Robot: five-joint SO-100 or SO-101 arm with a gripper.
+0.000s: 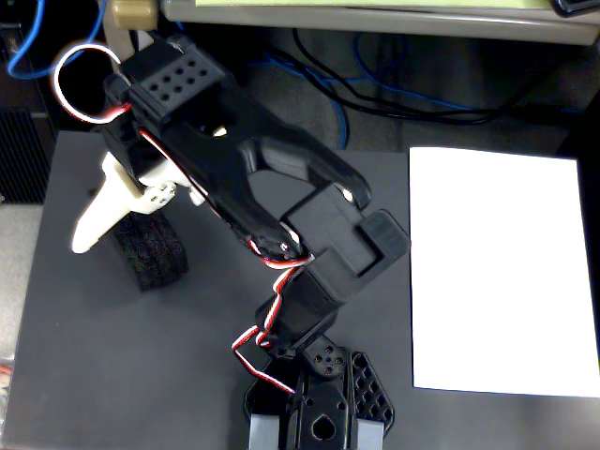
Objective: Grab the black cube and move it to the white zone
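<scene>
The black cube (155, 253) is a dark spongy foam block lying on the grey table at the left of the fixed view. My gripper (117, 223) hangs just above its upper left end. The white finger (98, 211) splays out to the left of the block and looks spread open. The black finger is hidden under the arm's body. Nothing is gripped. The white zone (502, 267) is a large white paper sheet lying flat on the right side of the table, far from the block and the gripper.
The arm's base (319, 412) stands at the bottom centre, and its black links stretch up and left across the grey table (122, 375). Blue and black cables (375, 89) lie beyond the table's far edge. A desk edge (375, 14) runs along the top.
</scene>
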